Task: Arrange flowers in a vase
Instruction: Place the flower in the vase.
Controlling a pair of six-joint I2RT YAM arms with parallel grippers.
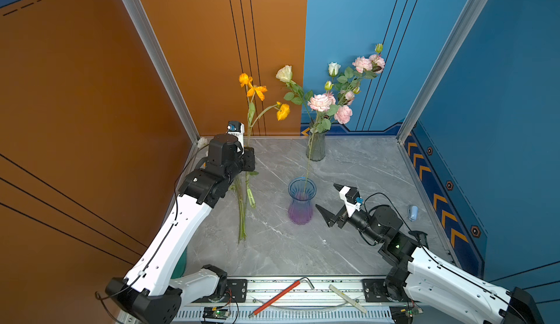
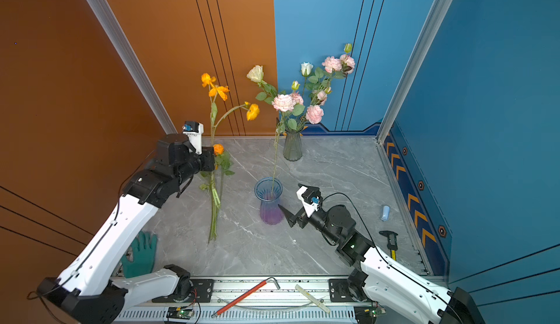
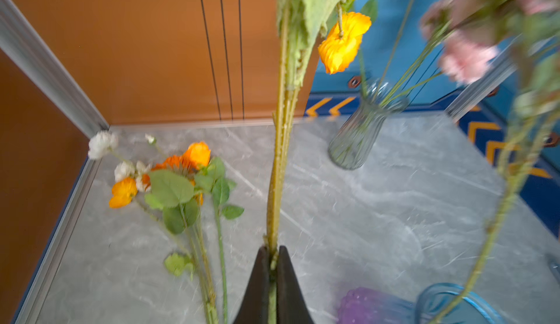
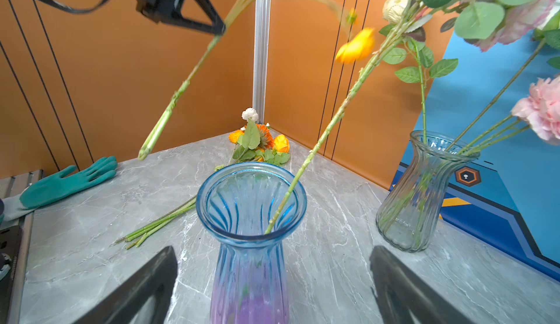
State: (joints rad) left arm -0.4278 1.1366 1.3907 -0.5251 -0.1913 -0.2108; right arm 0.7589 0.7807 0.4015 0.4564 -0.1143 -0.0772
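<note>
A blue-and-purple glass vase [image 1: 301,199] [image 4: 251,216] stands mid-table with one cream rose [image 1: 285,73] in it. My left gripper [image 3: 274,251] is shut on the stem of an orange-yellow flower [image 1: 256,90] [image 3: 280,155], which hangs in the air left of the vase with its stem end clear of the table. More flowers [image 1: 242,210] [image 3: 181,186] lie on the table under that arm. My right gripper [image 1: 325,195] [image 4: 272,252] is open just right of the vase, with nothing in it and not touching the glass.
A clear glass vase [image 1: 316,145] with pink and white flowers stands at the back. A green glove [image 2: 141,255] lies at the front left. A red-handled tool [image 1: 278,296] rests on the front rail. Calipers [image 2: 391,240] and a small pale blue object [image 1: 413,212] lie at the right edge.
</note>
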